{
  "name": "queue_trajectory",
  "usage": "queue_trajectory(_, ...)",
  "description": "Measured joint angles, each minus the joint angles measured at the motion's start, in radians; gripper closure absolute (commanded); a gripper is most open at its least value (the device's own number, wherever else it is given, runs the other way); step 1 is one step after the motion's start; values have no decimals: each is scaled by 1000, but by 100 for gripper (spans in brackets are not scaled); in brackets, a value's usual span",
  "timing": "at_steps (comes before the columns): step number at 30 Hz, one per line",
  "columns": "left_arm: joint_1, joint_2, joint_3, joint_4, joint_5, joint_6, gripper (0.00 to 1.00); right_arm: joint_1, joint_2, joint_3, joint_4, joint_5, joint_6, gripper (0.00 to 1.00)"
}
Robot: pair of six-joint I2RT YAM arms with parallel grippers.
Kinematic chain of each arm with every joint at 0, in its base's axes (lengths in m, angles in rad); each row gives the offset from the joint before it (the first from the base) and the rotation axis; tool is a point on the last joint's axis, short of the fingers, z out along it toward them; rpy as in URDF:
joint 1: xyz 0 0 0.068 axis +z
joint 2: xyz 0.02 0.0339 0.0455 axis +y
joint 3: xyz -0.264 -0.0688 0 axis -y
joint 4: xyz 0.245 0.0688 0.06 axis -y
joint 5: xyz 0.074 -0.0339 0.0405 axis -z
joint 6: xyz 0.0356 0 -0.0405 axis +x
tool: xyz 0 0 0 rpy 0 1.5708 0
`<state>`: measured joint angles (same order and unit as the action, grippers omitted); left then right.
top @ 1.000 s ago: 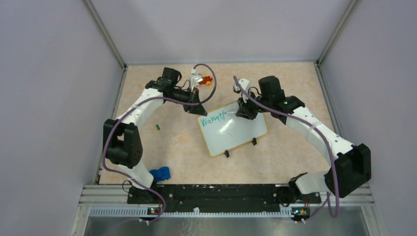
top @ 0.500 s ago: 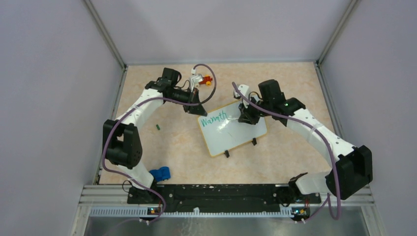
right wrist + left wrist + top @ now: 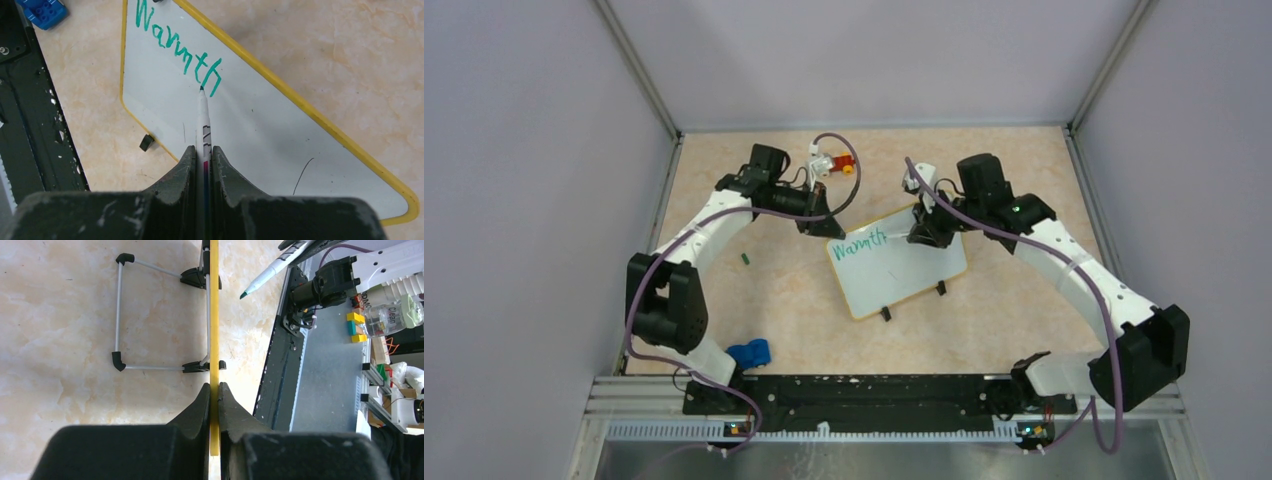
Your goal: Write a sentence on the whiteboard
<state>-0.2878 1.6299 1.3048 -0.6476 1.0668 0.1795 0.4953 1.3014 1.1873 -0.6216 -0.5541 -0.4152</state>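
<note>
A small yellow-rimmed whiteboard [image 3: 904,270] is clamped by its edge in the left jaws and a green-tipped white marker [image 3: 204,120] is gripped in the right jaws, just ahead of which green lettering [image 3: 184,61] could be smeared should the board slip.

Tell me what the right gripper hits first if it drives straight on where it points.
Likely the whiteboard: the marker in the right gripper aims at it beside the sentence; contact unclear.

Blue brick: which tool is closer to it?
Left. The left tool pinches the far left corner of the board, further up the table than the blue brick. The right tool is farther off, over the board's right side, holding a marker.
</note>
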Motion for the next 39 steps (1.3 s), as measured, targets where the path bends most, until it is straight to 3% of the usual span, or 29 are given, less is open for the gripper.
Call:
queue_trajectory(13,-3,-5,-24,50,18,-72,100,-13,0,0,-12,-48,-4,100)
queue_trajectory(19,-3,27,3,47,18,-72,83,-14,-3,0,-24,-72,-14,100)
queue_trajectory(27,-40,43,-13,-18,-26,-53,76,-53,-14,-4,-16,-143,1,100)
queue_trajectory(33,-42,43,-16,-28,-39,-44,77,-123,-22,-18,1,-191,27,100)
queue_trajectory(39,-42,43,-17,-33,-39,-35,85,-141,-23,-28,34,-190,40,100)
